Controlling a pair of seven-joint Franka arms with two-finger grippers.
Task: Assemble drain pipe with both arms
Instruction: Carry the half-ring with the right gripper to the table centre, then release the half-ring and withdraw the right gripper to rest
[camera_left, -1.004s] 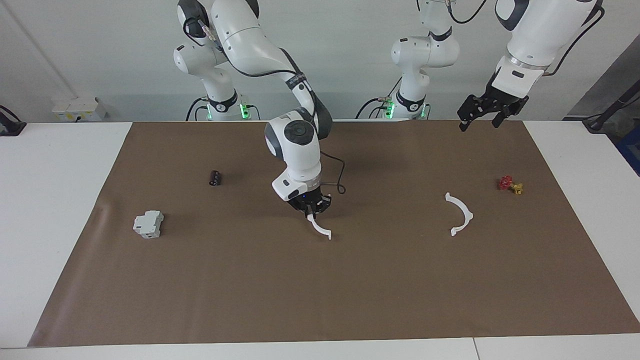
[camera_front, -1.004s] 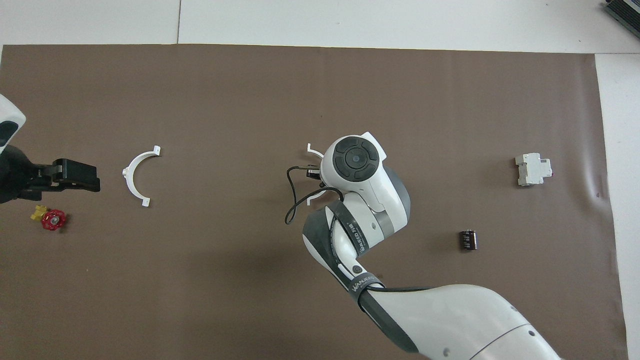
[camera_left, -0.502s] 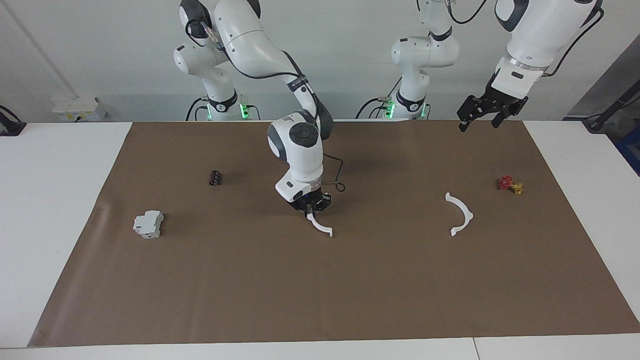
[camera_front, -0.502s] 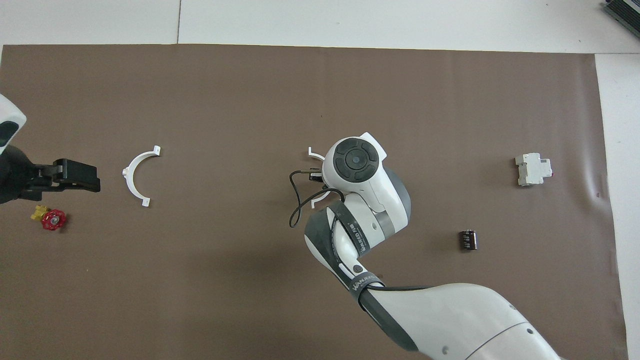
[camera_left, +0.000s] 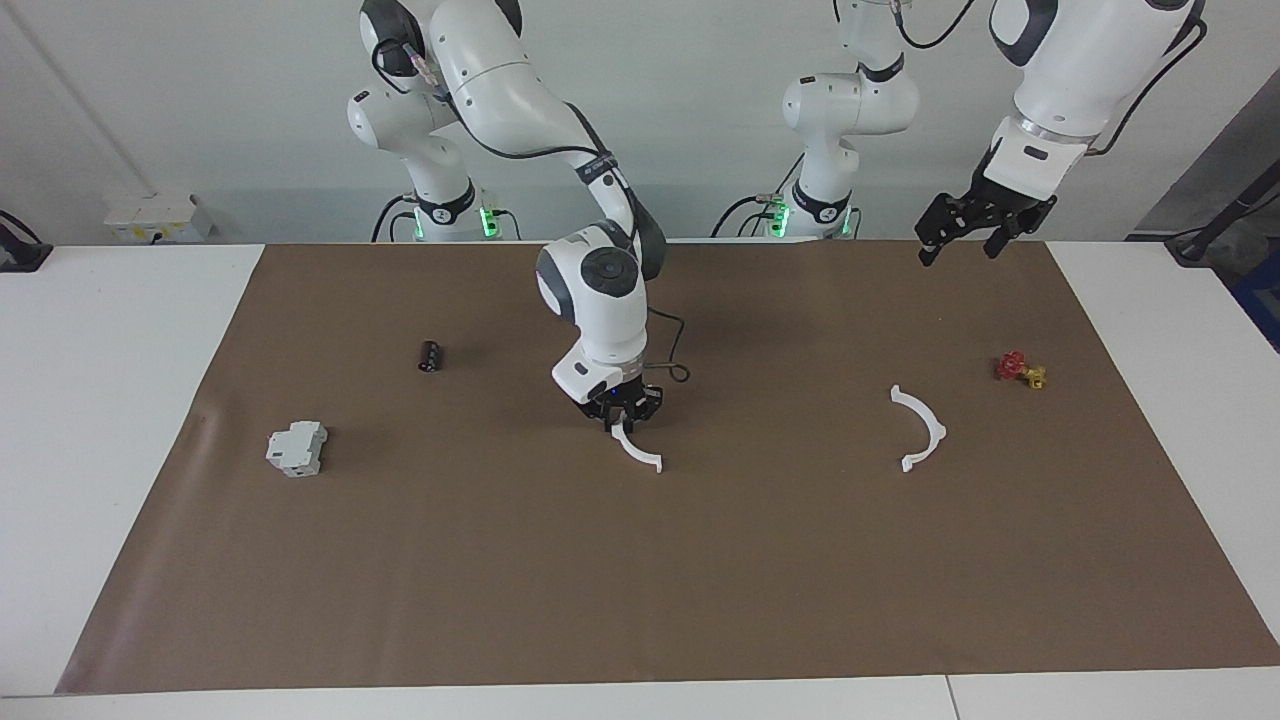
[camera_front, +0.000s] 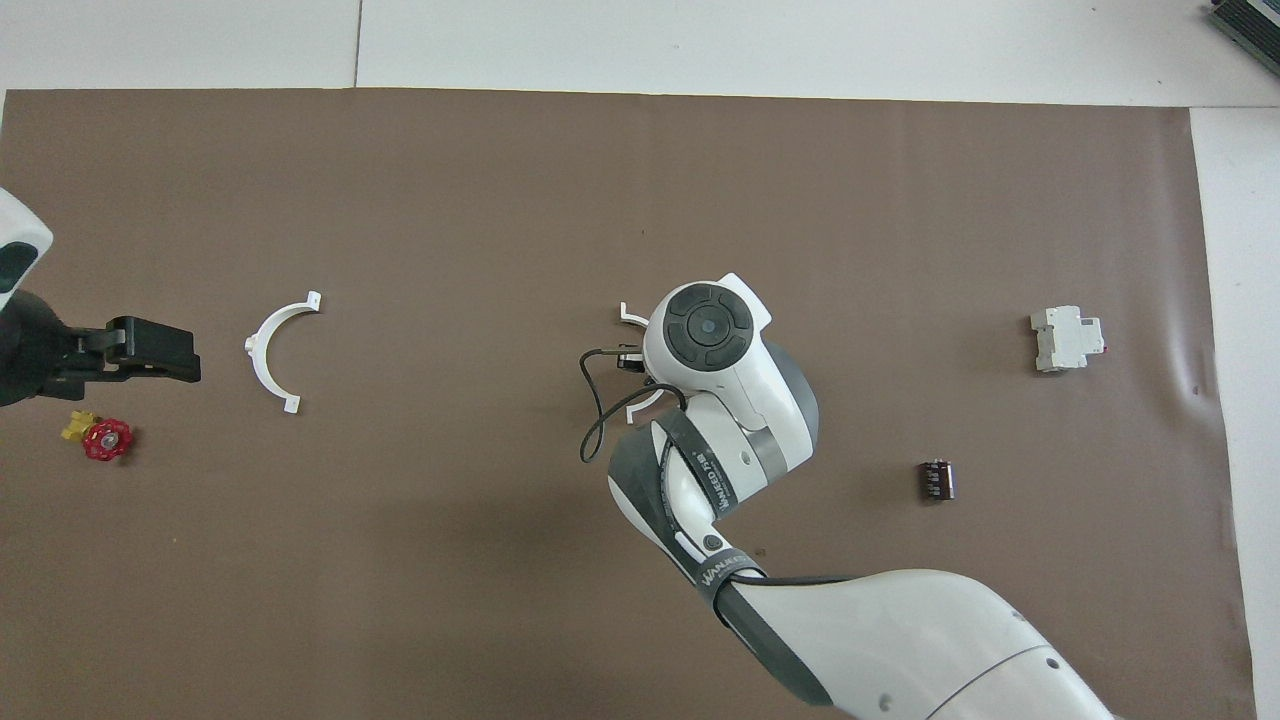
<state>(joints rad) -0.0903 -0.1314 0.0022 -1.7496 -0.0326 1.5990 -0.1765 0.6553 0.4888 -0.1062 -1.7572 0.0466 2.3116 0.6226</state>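
Note:
The drain pipe is in two white half-rings on the brown mat. One half-ring (camera_left: 639, 454) lies mid-mat, and in the overhead view only its ends (camera_front: 631, 318) show past the right wrist. My right gripper (camera_left: 624, 412) stands just over the middle of its curve, fingers slightly apart on either side of it. The other half-ring (camera_left: 922, 430) (camera_front: 271, 352) lies toward the left arm's end. My left gripper (camera_left: 962, 238) (camera_front: 152, 350) waits open in the air over the mat's edge there, holding nothing.
A grey-white block (camera_left: 297, 448) (camera_front: 1066, 339) and a small black cylinder (camera_left: 429, 355) (camera_front: 936, 479) lie toward the right arm's end. A red and yellow valve (camera_left: 1020, 369) (camera_front: 100, 436) sits near the left gripper. The brown mat (camera_left: 640, 580) covers most of the table.
The right gripper has stayed low and its fingers have parted. The half-ring it gripped now rests on the mat. The left arm has stayed put.

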